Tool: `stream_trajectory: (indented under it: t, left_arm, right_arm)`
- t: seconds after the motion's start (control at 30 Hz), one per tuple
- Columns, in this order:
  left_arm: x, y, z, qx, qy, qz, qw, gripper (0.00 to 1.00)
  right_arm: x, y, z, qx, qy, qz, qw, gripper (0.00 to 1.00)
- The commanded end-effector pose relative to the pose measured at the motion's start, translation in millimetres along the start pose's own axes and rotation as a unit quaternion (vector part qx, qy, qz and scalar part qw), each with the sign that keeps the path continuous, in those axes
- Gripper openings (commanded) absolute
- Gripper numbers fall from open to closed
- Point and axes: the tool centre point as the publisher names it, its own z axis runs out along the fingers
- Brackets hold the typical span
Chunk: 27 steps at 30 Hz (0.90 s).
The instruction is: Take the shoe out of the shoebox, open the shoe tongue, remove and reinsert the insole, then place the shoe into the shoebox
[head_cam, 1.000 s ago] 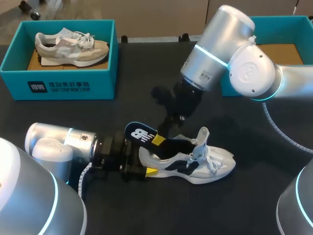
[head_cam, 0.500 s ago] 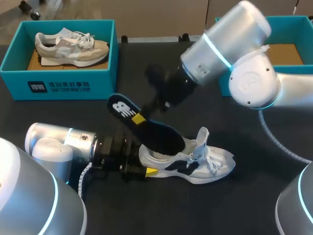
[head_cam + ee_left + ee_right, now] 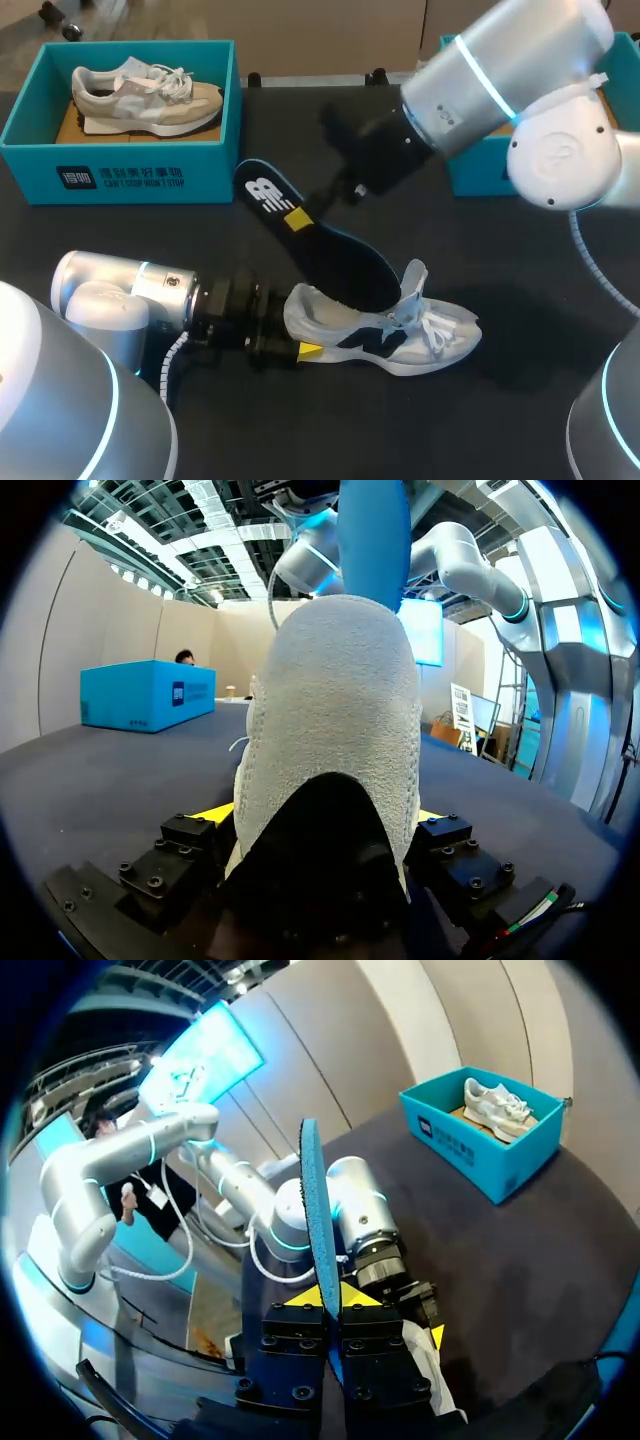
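Above the shoe (image 3: 390, 335), right claw (image 3: 300, 218) clamps the freed insole (image 3: 340, 265), left claw (image 3: 298, 335) clamps the heel (image 3: 330, 730); reinsertion, boxing remain.

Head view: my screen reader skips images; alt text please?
The right gripper holds a dark insole tilted over a white sneaker, whose heel the left gripper clamps on the black table. A beige sneaker lies in a teal shoebox.
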Motion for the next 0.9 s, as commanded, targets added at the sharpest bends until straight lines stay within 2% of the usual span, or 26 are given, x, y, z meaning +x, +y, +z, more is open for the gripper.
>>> stream_trajectory:
  t: [0.03, 0.07, 0.3, 0.57, 0.7, 0.9]
  left_arm:
    - [-0.7, 0.2, 0.9, -0.002, -0.001, 0.0, 1.0, 0.0]
    - [-0.7, 0.2, 0.9, -0.002, -0.001, 0.0, 1.0, 0.0]
    - [-0.7, 0.2, 0.9, -0.002, -0.001, 0.0, 1.0, 0.0]
    - [-0.7, 0.2, 0.9, -0.002, -0.001, 0.0, 1.0, 0.0]
    - [-0.7, 0.2, 0.9, -0.002, -0.001, 0.0, 1.0, 0.0]
    - [-0.7, 0.2, 0.9, -0.002, -0.001, 0.0, 1.0, 0.0]
  right_arm:
    - [0.7, -1.3, 0.4, -0.001, -0.001, 0.0, 1.0, 0.0]
    - [-0.2, 1.8, -0.1, -0.026, -0.003, 0.008, 1.0, 0.0]
    - [14.1, 11.2, -34.6, -0.066, -0.052, 0.009, 0.996, 0.0]
    - [28.3, 7.7, -84.4, -0.147, -0.042, -0.031, 0.988, 0.0]
    - [32.0, 8.5, -104.7, -0.159, -0.021, -0.048, 0.986, 0.0]
    - [32.0, 8.5, -104.7, -0.159, -0.021, -0.048, 0.986, 0.0]
